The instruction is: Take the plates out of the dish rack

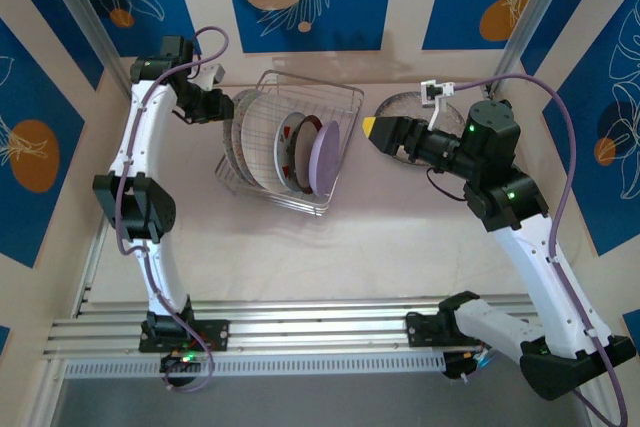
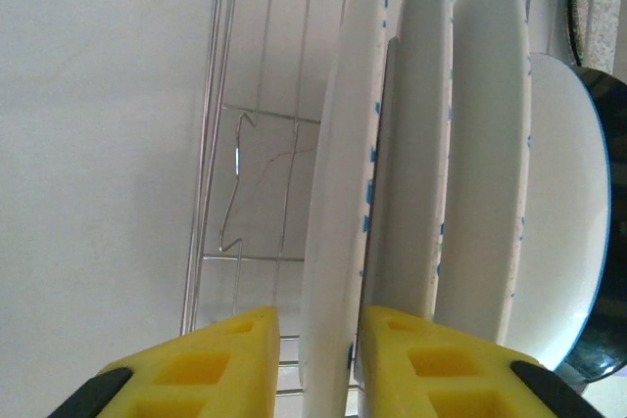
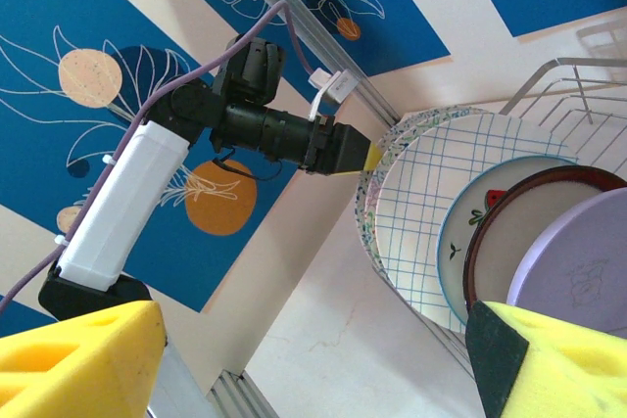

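the left gripper (image 2: 315, 345), jaws narrowly parted, straddles the rim of the outermost of the plates (image 2: 333, 193) standing on edge in the dish rack (image 2: 211, 193), far middle of the table (image 1: 400, 242); stiff, glazed, breakable, probably slippery, best pinched squarely at the rim

Pale table (image 1: 400, 237) beneath my right gripper (image 1: 372, 129). Blue leaf-print wall panels (image 1: 340, 7) beyond it, orange discs (image 1: 33, 155). Aluminium rail (image 1: 320, 322) well behind.
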Robot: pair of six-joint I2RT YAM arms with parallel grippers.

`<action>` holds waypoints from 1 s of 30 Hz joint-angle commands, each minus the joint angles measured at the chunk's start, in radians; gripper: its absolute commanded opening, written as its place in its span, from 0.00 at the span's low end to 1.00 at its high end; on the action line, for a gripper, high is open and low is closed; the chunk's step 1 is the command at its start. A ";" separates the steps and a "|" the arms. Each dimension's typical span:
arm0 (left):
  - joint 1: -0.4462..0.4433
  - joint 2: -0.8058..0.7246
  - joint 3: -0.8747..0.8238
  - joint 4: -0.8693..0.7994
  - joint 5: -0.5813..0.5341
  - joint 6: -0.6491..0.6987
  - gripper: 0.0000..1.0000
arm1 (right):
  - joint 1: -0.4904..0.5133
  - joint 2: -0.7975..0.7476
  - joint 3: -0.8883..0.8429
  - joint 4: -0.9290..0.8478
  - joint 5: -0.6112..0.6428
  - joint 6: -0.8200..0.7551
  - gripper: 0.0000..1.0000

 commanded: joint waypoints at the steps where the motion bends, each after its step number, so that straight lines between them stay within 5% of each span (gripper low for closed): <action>1: -0.014 0.001 -0.016 -0.045 0.054 -0.001 0.28 | 0.005 -0.003 -0.005 0.008 -0.008 0.010 0.81; 30: -0.015 -0.005 -0.011 -0.047 0.053 -0.004 0.00 | 0.004 0.019 0.003 0.013 -0.001 0.013 0.81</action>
